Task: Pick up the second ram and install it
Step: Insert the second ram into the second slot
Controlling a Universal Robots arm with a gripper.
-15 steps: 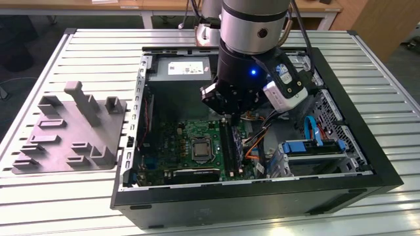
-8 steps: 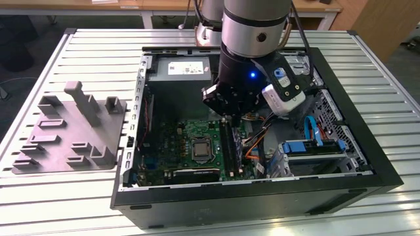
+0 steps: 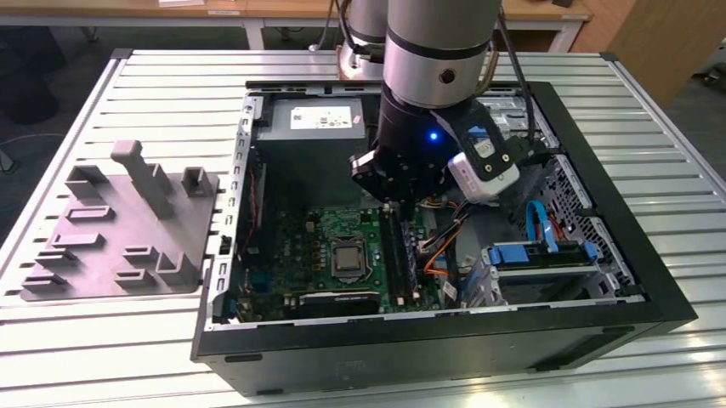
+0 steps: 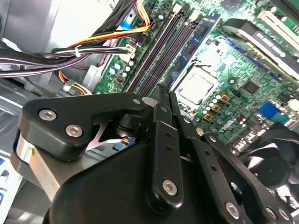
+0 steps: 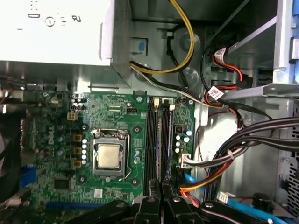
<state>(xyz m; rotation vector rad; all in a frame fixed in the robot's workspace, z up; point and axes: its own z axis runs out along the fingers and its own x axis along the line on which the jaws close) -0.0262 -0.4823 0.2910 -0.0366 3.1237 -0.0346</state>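
Black two-finger gripper (image 3: pixel 393 202) is down inside the open black tower case (image 3: pixel 454 340), which lies on its side on the ribbed metal table (image 3: pixel 114 357). In both wrist views the gripper (image 4: pixel 162 91) (image 5: pixel 161 183) has its jaws pressed together, with a thin ram strip held between them.

The tips hang over the black memory slots (image 5: pixel 153 140) on the green motherboard (image 5: pixel 60 116). The slots sit just beside the square silver CPU socket (image 5: pixel 110 155).

In the second wrist view the long thin blue ram strip with a row of dark chips (image 4: pixel 190 44) is held on edge over the slot bank. The fingertips grip it along its length. I can't tell whether this strip is the first or the second module.

A bundle of black, red, yellow and orange cables (image 4: pixel 70 51) runs along the other side of the slots.

In the exterior view:
- The grey power-supply box (image 3: pixel 312 127) sits at the far end of the case, beyond the motherboard (image 3: pixel 295 246).
- The bright blue plastic drive brackets (image 3: pixel 542 252) are at the exterior view's right of the gripper.
- A grey moulded fixture plate with upright posts (image 3: pixel 114 246) lies on the table at the exterior view's left, apart from the case.
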